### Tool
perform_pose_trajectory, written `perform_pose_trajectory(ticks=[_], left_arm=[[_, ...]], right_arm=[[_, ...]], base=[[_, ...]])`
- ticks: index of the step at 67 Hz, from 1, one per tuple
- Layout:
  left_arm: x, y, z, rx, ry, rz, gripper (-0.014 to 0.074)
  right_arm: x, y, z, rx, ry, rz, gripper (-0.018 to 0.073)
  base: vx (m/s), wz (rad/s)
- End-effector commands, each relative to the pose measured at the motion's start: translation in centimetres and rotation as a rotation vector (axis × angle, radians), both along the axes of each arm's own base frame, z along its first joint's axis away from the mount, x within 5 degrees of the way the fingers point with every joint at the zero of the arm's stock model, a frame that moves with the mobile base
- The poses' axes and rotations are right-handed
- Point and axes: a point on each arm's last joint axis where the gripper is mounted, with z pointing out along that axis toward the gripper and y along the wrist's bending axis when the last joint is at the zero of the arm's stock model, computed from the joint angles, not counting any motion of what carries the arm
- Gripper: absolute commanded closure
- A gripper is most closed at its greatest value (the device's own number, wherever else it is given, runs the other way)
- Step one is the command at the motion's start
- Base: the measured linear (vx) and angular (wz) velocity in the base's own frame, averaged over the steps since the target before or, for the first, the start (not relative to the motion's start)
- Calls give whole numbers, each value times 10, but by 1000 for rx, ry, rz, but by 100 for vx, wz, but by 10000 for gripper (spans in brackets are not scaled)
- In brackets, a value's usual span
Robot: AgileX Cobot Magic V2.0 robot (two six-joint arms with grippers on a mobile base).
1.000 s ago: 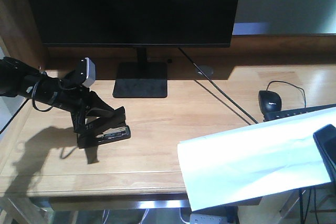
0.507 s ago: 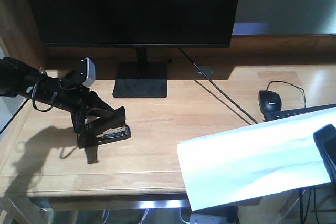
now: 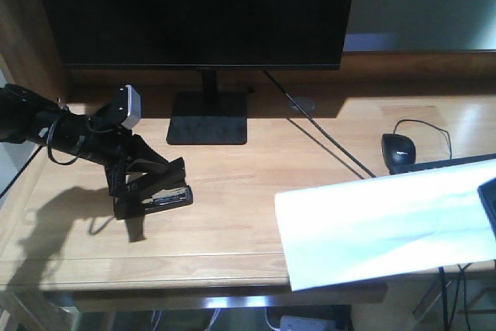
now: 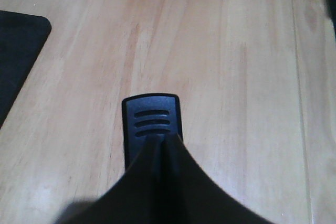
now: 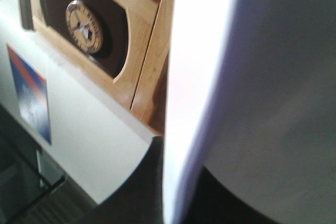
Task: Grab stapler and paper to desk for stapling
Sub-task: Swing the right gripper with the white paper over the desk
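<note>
The small black stapler (image 3: pixel 159 198) sits on the left side of the wide light-wood desk (image 3: pixel 232 153). The left gripper (image 3: pixel 146 184) is pressed together on it, pinching it. The big white sheet of paper (image 3: pixel 380 222) is well apart, off to the right. The right gripper (image 3: pixel 490 211) pinches its right end. The paper's long side runs left to right, and the stapler's front points toward it. The paper's left edge likely has to meet the stapler. A big black monitor (image 3: pixel 201 13) stands behind the 2.
</note>
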Motion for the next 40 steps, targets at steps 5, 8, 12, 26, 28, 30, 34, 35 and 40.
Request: perform_pose_trajectory(ticks=[5,8,12,26,28,30,34,35,40], left_arm=[[0,-6,31,-63,-51,3,603],[0,-6,31,-63,-51,3,603],[0,-6,31,-63,-51,3,603],[0,-6,31,-63,-51,3,603],[0,-6,31,-63,-51,3,603],[0,-6,31,-63,-51,3,603],[0,-6,31,-63,-51,3,603],[0,-6,31,-63,-51,3,603],[0,-6,31,-63,-51,3,603]], right_arm=[[0,1,-2,-4,10,13,568],[0,4,-2,-35,16,32,568],[1,9,-1,-102,30,72,568],[13,30,14,-383,34,229,568],[15,32,16,-416,35,245,568],[20,34,19,-440,36,262,567],[27,38,25,-490,29,288,567],[29,39,26,-501,27,295,567],[38,43,32,-557,10,329,565]], base=[[0,0],[0,0],[0,0],[0,0],[0,0],[0,0],[0,0],[0,0],[0,0]])
